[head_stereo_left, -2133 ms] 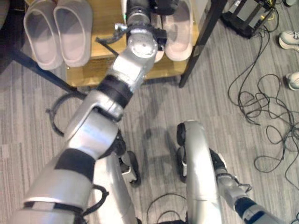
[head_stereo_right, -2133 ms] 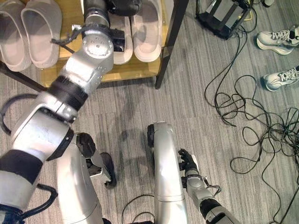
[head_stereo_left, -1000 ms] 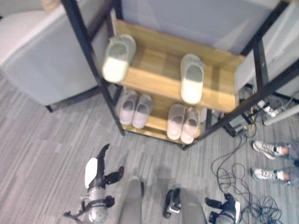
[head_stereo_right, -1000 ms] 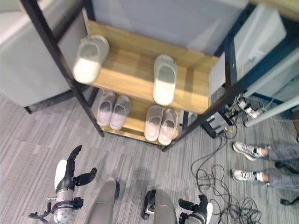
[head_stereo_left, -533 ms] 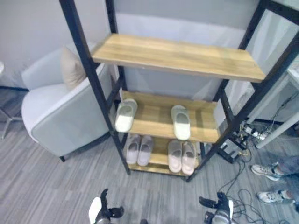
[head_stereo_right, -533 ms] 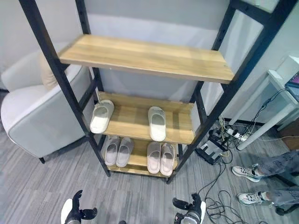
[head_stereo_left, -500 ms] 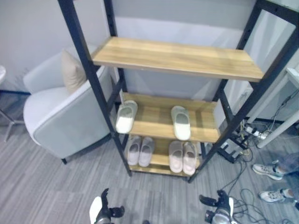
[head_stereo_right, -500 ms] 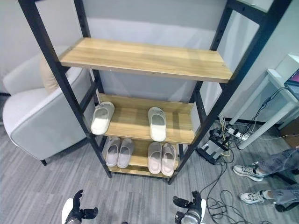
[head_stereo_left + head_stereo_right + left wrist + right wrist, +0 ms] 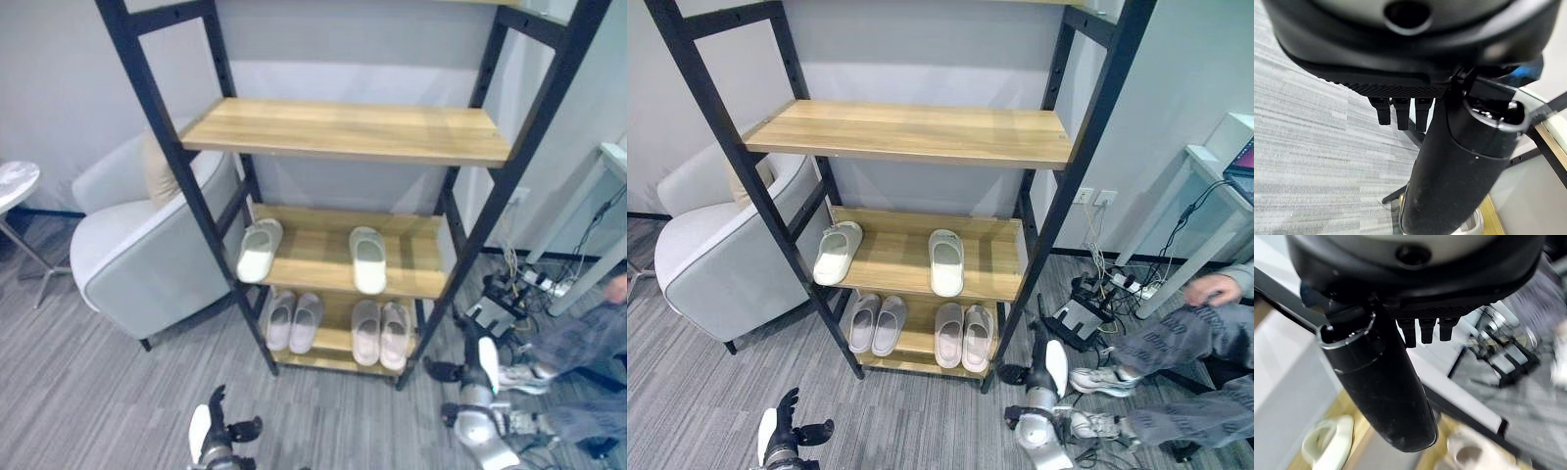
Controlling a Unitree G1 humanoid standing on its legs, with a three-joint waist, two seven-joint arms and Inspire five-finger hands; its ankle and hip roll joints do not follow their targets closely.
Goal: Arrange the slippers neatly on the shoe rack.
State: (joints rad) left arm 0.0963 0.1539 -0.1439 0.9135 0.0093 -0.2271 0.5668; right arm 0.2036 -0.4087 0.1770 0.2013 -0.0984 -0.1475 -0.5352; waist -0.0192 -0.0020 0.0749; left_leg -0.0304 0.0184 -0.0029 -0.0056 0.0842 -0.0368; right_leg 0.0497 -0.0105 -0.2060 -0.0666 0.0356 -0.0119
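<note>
Grey striped carpet (image 9: 88, 392) ran under a black-framed shoe rack (image 9: 345, 132) with wooden shelves, beside a pale grey armchair (image 9: 147, 259). On the middle shelf, two off-white slippers lay well apart: the left one (image 9: 259, 251) angled near the frame post, the right one (image 9: 368, 259) pointing straight out. On the bottom shelf sat two pairs of pinkish-grey slippers, each pair side by side and touching: the left pair (image 9: 293, 321) and the right pair (image 9: 381, 333). All were soft, closed-toe slides. The left hand (image 9: 782, 436) hung low over the carpet, fingers loosely spread, holding nothing. The right hand (image 9: 1050, 372), near the rack's right post, was likewise relaxed and empty. A seated person's legs (image 9: 1176, 367) showed at right.
</note>
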